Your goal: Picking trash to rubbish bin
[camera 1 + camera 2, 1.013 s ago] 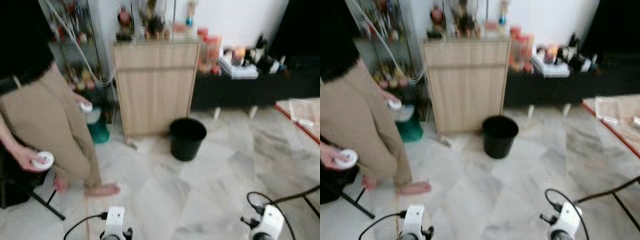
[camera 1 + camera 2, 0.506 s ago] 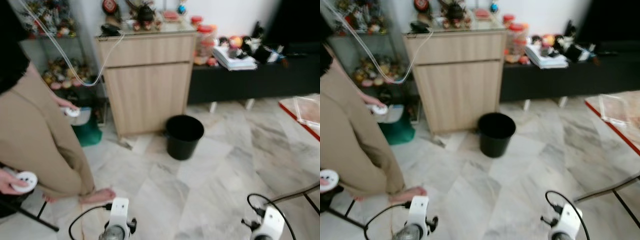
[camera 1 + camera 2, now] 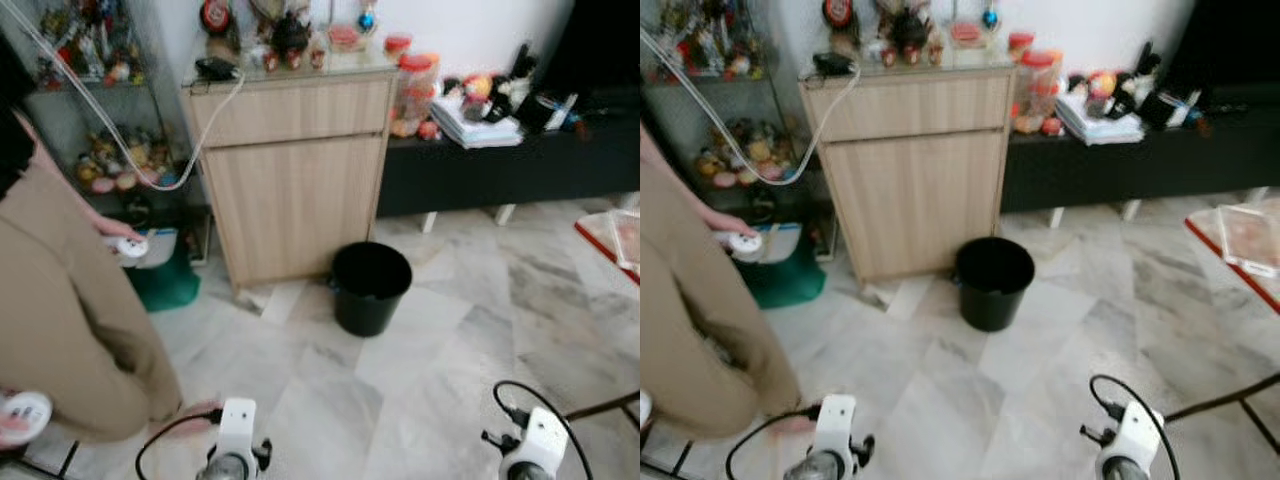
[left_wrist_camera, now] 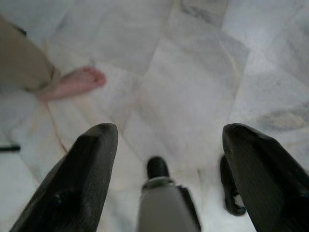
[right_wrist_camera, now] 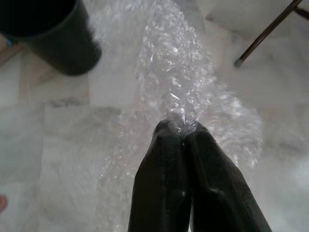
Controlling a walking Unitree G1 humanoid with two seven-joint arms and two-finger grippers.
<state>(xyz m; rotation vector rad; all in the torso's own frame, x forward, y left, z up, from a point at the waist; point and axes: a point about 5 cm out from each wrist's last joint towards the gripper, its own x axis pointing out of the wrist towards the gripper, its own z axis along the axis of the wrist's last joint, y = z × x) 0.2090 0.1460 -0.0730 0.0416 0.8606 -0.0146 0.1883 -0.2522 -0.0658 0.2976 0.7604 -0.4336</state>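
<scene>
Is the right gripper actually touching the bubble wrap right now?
Touching. In the right wrist view the right gripper has its black fingers closed together on the bubble wrap, which spreads out from their tips.

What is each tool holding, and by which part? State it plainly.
The right tool is shut on a clear sheet of bubble wrap, pinching a gathered fold of it. The left tool is open and holds nothing.

Spread fingers [image 4: 87, 179] above marble floor [image 4: 193, 96], bare foot [image 4: 77, 82] nearby.
</scene>
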